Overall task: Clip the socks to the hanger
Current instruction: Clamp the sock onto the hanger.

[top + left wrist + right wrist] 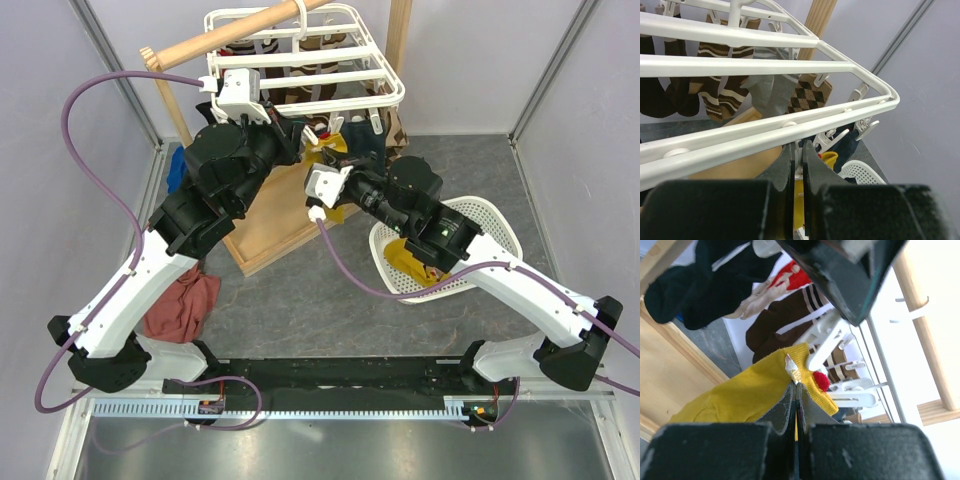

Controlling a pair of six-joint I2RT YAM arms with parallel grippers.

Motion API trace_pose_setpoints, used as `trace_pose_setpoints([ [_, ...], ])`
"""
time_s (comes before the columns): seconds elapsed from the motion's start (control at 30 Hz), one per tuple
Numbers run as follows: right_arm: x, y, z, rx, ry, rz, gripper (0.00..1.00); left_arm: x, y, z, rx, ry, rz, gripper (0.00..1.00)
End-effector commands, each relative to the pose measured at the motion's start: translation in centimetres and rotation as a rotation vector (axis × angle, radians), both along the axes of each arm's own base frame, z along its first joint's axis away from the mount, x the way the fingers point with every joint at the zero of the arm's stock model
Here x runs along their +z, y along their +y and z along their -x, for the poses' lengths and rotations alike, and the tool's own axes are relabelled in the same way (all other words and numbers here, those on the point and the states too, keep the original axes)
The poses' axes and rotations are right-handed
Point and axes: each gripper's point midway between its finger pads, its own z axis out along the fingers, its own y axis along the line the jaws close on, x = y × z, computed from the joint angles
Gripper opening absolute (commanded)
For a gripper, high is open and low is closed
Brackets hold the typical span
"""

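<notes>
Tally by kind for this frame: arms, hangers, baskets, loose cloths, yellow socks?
Arms: 2, left and right
Hanger: 1
Basket: 1
Cloths: 2, red and blue
Yellow socks: 2, one in the right gripper, one in the basket
Total: 8

The hanger (pixel 740 62) is smooth, glossy white plastic. The yellow sock (pixel 740 390) is matt knitted cloth with a fine rib. The pole (pixel 230 35) is smooth pale wood. The basket (pixel 495 215) is white perforated plastic.
</notes>
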Motion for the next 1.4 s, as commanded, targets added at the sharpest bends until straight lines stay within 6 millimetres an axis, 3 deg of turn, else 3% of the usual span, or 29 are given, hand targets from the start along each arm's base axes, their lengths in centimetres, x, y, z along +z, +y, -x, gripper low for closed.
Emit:
trace_pose_setpoints([
  [0.0,1.8,-0.4,-0.5,-0.006,-0.023,-0.084,0.0,1.7,0.1,1.2,-0.047,-0.032,0.021,0.07],
  [0.4,2.8,-0.7,-0.1,0.053,-0.013,-0.159,0.0,1.5,-0.1,1.1,-0.049,-0.027,0.018,0.07],
  [0.8,1.9,-0.3,1.0,0.132,0.063,-0.222,0.0,2.2,-0.1,1.3,-0.061,-0.038,0.045,0.07],
  [1.03,3.7,-1.3,0.7,0.133,0.066,-0.353,0.0,2.0,-0.3,1.5,-0.074,-0.033,0.051,0.07],
  [1.37,4.3,-1.2,0.9,0.177,0.081,-0.418,0.0,2.4,-0.2,1.8,-0.081,-0.037,0.062,0.07],
])
